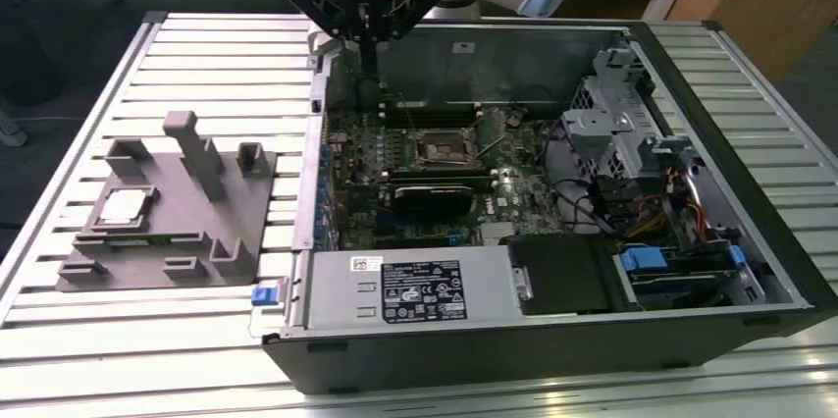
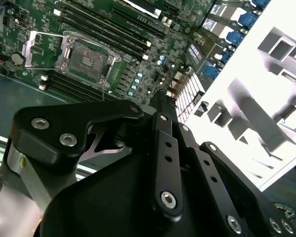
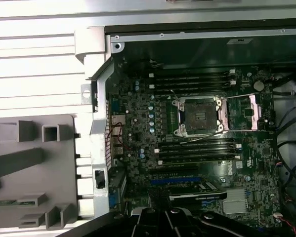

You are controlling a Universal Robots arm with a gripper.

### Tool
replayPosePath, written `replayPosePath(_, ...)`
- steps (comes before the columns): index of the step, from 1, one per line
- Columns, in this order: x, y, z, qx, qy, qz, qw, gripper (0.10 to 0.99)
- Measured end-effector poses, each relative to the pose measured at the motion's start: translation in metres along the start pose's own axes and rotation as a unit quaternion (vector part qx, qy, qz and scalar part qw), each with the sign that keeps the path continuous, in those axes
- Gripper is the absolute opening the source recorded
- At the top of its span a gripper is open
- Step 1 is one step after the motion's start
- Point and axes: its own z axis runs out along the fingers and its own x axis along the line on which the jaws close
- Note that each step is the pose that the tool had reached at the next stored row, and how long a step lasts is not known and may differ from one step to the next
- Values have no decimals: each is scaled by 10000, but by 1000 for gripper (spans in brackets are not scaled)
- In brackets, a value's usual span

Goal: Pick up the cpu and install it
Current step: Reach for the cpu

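Note:
The cpu (image 1: 122, 207), a small square chip with a pale silvery top, lies flat in a recess of the grey fixture (image 1: 183, 232) on the exterior view's left. My gripper (image 1: 371, 73) hangs at the far rim of the open computer case, well away from the cpu. Its fingers look shut with nothing between them, as the second wrist view also shows (image 2: 162, 98). The motherboard's socket (image 1: 443, 148) stands bare, its metal load plate (image 3: 246, 111) swung open beside it. Both wrist views show the socket (image 2: 86, 57) (image 3: 199, 116).
The black computer case (image 1: 550, 349) lies open on a slatted metal table (image 1: 78, 359). A grey power supply with a white label (image 1: 406, 286) fills its near side. A drive cage with cables (image 1: 629, 133) is on the exterior view's right. Upright posts (image 1: 196, 148) rise from the fixture.

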Motion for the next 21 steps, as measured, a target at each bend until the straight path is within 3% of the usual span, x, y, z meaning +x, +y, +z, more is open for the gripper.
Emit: replayPosePath(21, 273, -21, -6, 0, 0, -1, 10000, 106)
